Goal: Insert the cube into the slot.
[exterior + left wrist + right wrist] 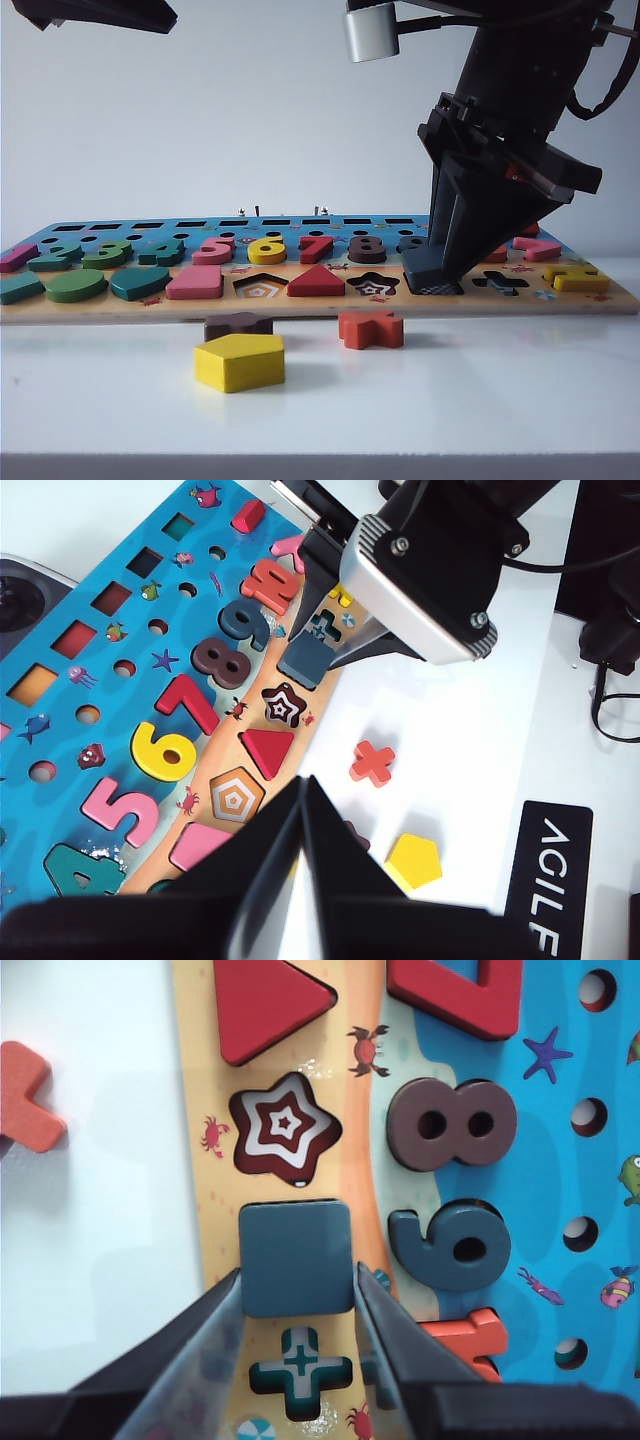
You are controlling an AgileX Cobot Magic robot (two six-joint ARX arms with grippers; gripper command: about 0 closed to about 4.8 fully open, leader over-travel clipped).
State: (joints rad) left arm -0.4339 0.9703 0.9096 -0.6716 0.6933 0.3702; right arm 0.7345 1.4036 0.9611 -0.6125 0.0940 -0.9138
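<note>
A painted wooden puzzle board (320, 305) lies flat on a smooth white table (480, 400), its blue upper band set with raised numerals and its sand-coloured lower band cut with shaped recesses. The right gripper (298, 1305) comes down over the lower band, its two dark, tapering fingers (195, 1335) pressed against opposite edges of the cube (296, 1257), a matte dark navy block with rounded corners and a flat top. The cube sits over the slot (433, 288); in the exterior view its near edge is tilted above the board surface and a strip of black-and-white checkerboard floor shows beneath it, so the block is not fully seated. On one side of it along the band lies the star-shaped recess (285, 1127) with concentric maroon and white stripes, on the other a teal cross-shaped recess (300, 1368). The left gripper (303, 825) hangs well clear above the near edge of the board, its black fingers meeting in a point with nothing between them. On the table in front of the board rest a yellow pentagon block (240, 362), a small brown block (238, 325) just behind it, and an orange-red cross block (371, 328), all with smooth painted faces.
</note>
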